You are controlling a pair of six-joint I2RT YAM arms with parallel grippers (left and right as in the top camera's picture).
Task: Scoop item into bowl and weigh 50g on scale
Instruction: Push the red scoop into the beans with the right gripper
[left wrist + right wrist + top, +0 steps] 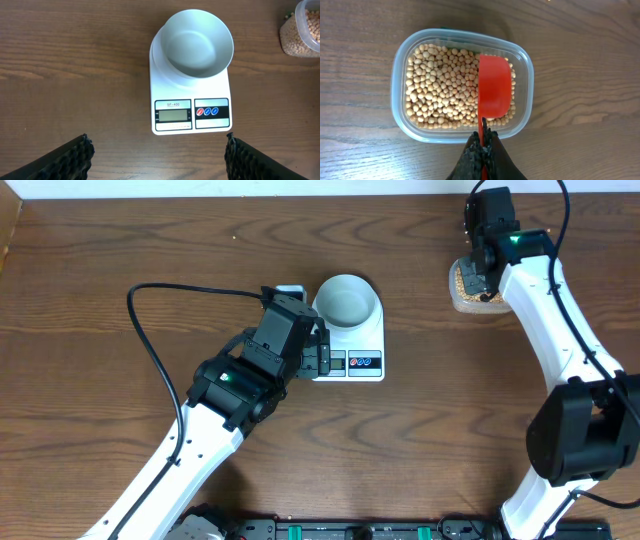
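The pale bowl (197,42) (348,300) stands empty on the back of the white scale (162,82) (365,340), whose LCD looks blank. My left gripper (157,142) (322,360) hovers open just in front of the scale's display edge, with nothing between its fingers (75,155). The item, tan beans (440,85), fills a clear plastic tub (400,65) (462,288) at the far right. My right gripper (484,137) (482,272) is shut on the thin handle of a red scoop (494,87). The scoop's cup lies over the beans on the tub's right side, showing bare red inside.
The wooden table (120,240) carries the tub about a hand's width right of the scale. A small white object (290,290) peeks out behind my left wrist. A black cable (150,350) loops left of the left arm.
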